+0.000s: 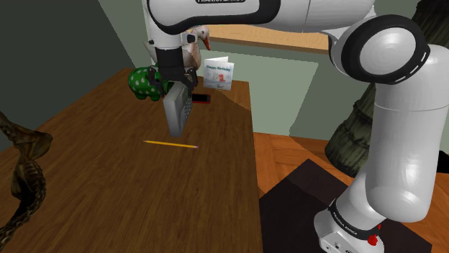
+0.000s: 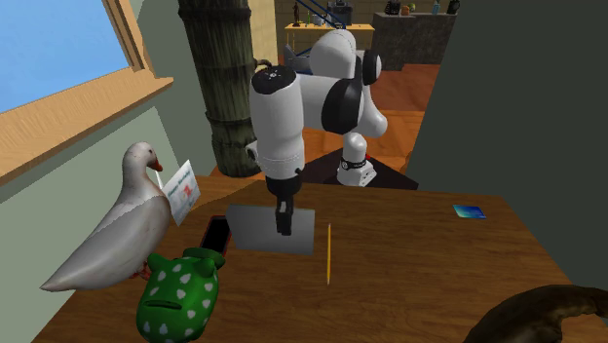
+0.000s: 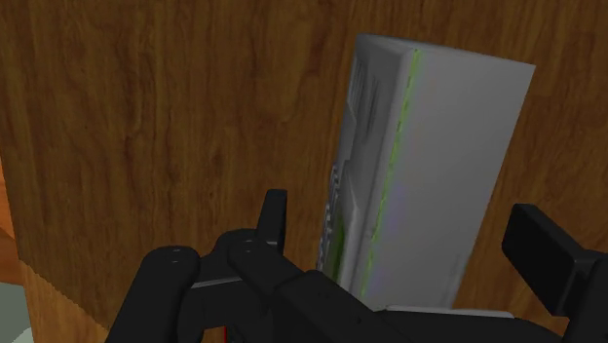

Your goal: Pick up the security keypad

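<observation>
Grey keypad (image 1: 176,111) between the open fingers (image 3: 546,248), long axis level along the table (image 1: 108,187).

White Franka arm with dark joints (image 1: 392,108), base at the shoulder view's lower right, elbow bent high, forearm reaching up and left, wrist turned straight down, all-black two-finger gripper (image 1: 175,86) pointing downward, fingers (image 3: 276,209) open with a pale grey slab-shaped keypad (image 1: 176,115) between them

Wooden table (image 1: 108,187): carrying a yellow pencil (image 1: 171,144) lying mid-surface. A green white-spotted figure (image 1: 146,83), white goose (image 2: 117,229), printed card (image 1: 218,73) and small black device (image 1: 201,98) are sitting near one end. A small blue card (image 2: 470,211) is lying well apart.
</observation>
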